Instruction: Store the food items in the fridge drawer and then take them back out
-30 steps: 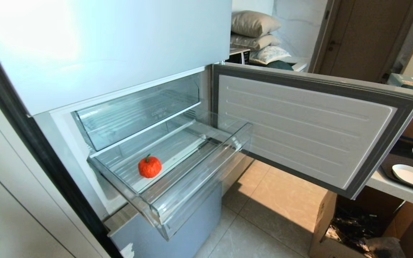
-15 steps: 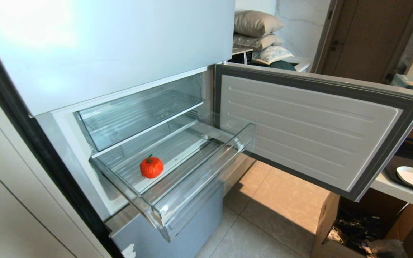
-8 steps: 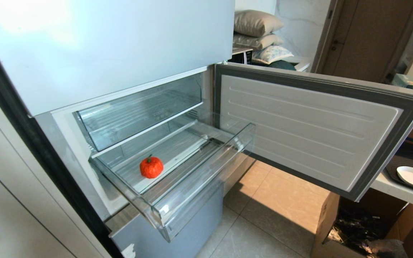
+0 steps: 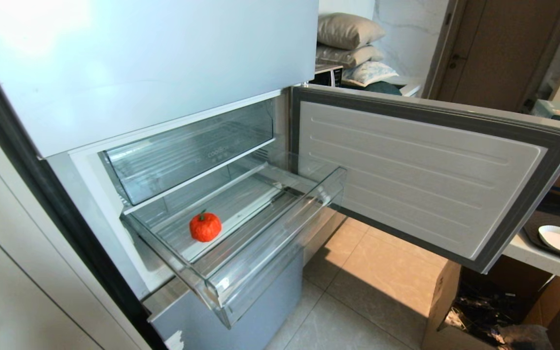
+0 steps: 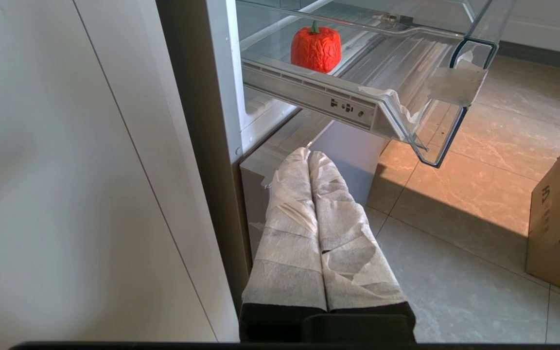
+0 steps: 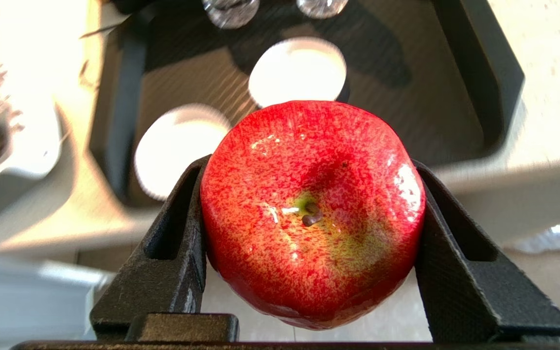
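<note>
A small orange-red, pumpkin-like fruit (image 4: 205, 226) with a green stem sits on the ribbed floor of the pulled-out clear fridge drawer (image 4: 260, 253). The left wrist view shows the same fruit (image 5: 316, 48) in the drawer (image 5: 421, 112) from the side. My left gripper (image 5: 308, 154) is shut, its wrapped fingers pressed together, low beside the fridge and under the drawer. My right gripper (image 6: 311, 165) is shut on a glossy red apple (image 6: 309, 209), stem end facing the camera, above a counter. Neither arm shows in the head view.
The fridge door (image 4: 421, 175) stands open to the right of the drawer. A deeper clear bin (image 4: 187, 150) sits above the drawer. A cardboard box (image 4: 479, 311) stands on the floor. On the counter, a black tray (image 6: 455, 97) holds white dishes (image 6: 297, 70).
The head picture shifted slightly as a whole early on, then held still. The fruit and the drawer have not moved.
</note>
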Controlling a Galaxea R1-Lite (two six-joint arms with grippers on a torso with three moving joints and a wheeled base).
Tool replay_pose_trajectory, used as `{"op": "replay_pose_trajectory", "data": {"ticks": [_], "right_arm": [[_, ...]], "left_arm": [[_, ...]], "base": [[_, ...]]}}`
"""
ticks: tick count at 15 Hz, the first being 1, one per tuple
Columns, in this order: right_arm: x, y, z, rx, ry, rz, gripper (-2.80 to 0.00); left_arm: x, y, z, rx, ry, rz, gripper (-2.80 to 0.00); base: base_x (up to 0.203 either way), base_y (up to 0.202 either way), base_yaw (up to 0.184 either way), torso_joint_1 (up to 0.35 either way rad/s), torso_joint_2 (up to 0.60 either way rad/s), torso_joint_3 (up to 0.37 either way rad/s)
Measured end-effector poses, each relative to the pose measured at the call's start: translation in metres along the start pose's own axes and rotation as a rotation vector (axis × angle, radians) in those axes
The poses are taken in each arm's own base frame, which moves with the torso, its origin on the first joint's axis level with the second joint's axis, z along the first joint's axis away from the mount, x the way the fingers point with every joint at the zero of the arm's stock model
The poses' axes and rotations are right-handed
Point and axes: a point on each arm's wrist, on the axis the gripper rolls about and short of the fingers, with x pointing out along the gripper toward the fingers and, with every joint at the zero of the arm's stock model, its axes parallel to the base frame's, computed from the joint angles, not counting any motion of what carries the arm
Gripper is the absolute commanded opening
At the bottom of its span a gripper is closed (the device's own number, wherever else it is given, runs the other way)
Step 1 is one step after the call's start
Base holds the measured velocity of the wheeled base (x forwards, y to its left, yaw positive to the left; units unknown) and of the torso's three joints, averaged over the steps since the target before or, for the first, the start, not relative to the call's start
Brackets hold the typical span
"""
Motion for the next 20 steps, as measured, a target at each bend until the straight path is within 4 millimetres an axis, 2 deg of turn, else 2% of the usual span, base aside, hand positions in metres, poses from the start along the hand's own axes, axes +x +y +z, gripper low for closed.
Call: {"op": "replay_pose_trajectory", "data": {"ticks": [5,10,14,20], "right_arm": [[0.076,-0.019,0.005,0.021,-0.076,0.018,-2.8],[0.145,-0.016,-0.006,0.057,-0.071,0.02,-2.8],[0.176,-0.009,-0.017,0.066,-0.071,0.0,-2.8],[0.199,-0.002,-0.031,0.064,-0.056,0.023,-2.8]], "left_arm": [[0.0,0.0,0.0,0.0,0.0,0.0,-2.8],[0.0,0.0,0.0,0.0,0.0,0.0,-2.8],[0.0,0.0,0.0,0.0,0.0,0.0,-2.8],[0.0,0.0,0.0,0.0,0.0,0.0,-2.8]], "base": [[0.0,0.0,0.0,0.0,0.0,0.0],[0.0,0.0,0.0,0.0,0.0,0.0],[0.0,0.0,0.0,0.0,0.0,0.0],[0.0,0.0,0.0,0.0,0.0,0.0]]}}
